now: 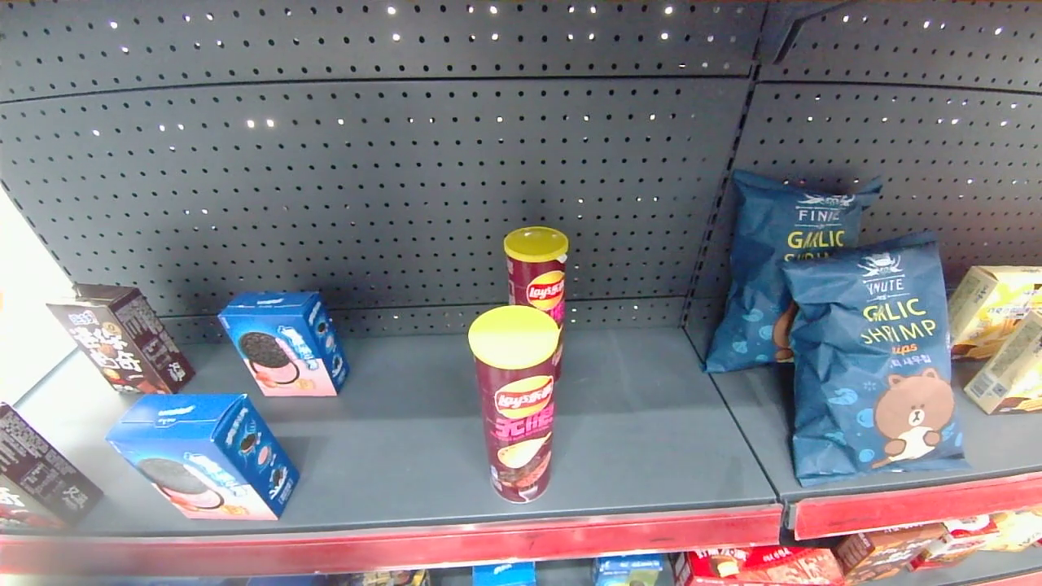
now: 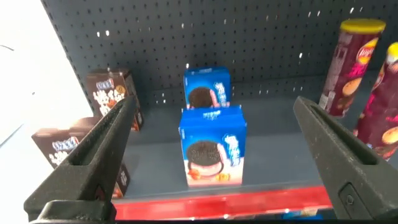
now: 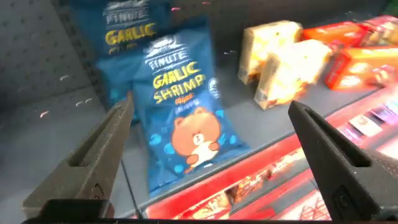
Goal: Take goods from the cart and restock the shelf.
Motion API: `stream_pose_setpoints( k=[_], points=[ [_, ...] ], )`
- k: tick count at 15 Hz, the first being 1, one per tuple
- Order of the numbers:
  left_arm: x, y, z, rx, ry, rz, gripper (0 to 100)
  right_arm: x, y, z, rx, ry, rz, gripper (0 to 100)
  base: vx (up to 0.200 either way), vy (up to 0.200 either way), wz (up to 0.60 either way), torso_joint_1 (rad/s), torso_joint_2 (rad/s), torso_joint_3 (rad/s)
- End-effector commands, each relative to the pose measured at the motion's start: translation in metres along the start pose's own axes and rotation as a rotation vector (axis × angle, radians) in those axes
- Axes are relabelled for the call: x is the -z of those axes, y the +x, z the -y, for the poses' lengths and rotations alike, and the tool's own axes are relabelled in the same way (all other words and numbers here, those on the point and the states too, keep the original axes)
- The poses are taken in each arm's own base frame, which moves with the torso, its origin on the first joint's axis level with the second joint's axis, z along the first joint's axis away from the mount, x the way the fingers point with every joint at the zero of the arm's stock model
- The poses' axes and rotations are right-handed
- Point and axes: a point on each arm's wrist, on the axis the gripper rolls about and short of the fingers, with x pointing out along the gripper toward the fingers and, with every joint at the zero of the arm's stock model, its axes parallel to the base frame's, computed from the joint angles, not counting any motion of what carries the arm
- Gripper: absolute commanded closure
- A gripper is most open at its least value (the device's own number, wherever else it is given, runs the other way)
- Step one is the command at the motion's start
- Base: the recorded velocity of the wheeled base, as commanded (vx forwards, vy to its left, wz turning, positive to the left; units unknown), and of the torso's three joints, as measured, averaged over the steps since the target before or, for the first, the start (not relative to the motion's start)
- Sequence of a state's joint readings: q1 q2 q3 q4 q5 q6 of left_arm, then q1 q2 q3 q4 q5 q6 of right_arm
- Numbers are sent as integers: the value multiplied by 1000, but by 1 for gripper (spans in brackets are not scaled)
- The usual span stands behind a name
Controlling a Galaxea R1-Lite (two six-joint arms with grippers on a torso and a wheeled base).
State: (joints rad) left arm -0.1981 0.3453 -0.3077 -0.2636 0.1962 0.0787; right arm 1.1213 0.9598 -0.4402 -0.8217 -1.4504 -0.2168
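1. At the left gripper: spread wide, nothing held. Same at the right gripper.
2. Straight ahead of the left gripper: two cookie boxes standing on the shelf.
3. Ahead of the right gripper: chip bags, leaning upright.
4. Between both lines of reach: two chip cans, upright, bare shelf around.
5. Judged partly restocked, with more to fetch from the cart.

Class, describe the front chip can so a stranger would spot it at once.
Find the grey shelf with the red front edge. Mid-shelf stand two maroon, yellow-lidded cans. The front chip can is nearer that edge than the rear can.
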Motion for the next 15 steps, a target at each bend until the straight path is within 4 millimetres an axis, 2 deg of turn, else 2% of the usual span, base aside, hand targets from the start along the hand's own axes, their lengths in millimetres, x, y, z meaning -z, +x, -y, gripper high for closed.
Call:
stream_pose_setpoints(
  k=[1,3,4,5,8,10,11,13,15],
  points=[
    [-15,1,-1,4,-8,37,0,5,-4,13,-73,20,12,0,0,0,0,0,0,0],
    [-35,13,0,6,-13,49,0,2,-12,17,-171,52,4,0,0,0,0,0,0,0],
    [-38,14,0,6,-14,52,0,2,-13,17,-180,52,3,0,0,0,0,0,0,0],
    [-52,25,1,1,-14,52,0,-6,-16,16,-226,50,3,0,0,0,0,0,0,0],
    [-71,33,1,-9,-14,81,0,-14,-26,17,-359,19,0,0,0,0,0,0,0,0],
    [-84,36,0,-14,-13,108,0,-11,-32,31,-507,25,-14,0,0,0,0,0,0,0],
    [-97,38,0,-19,11,141,0,-9,-35,41,-646,-8,-17,0,0,0,0,0,0,0],
    [-104,36,-1,-29,79,165,0,-15,-35,46,-713,33,-29,0,0,0,0,0,0,0],
    [-107,35,-2,-33,102,174,0,-18,-32,47,-605,41,-48,0,0,0,0,0,0,0]
  ],
)
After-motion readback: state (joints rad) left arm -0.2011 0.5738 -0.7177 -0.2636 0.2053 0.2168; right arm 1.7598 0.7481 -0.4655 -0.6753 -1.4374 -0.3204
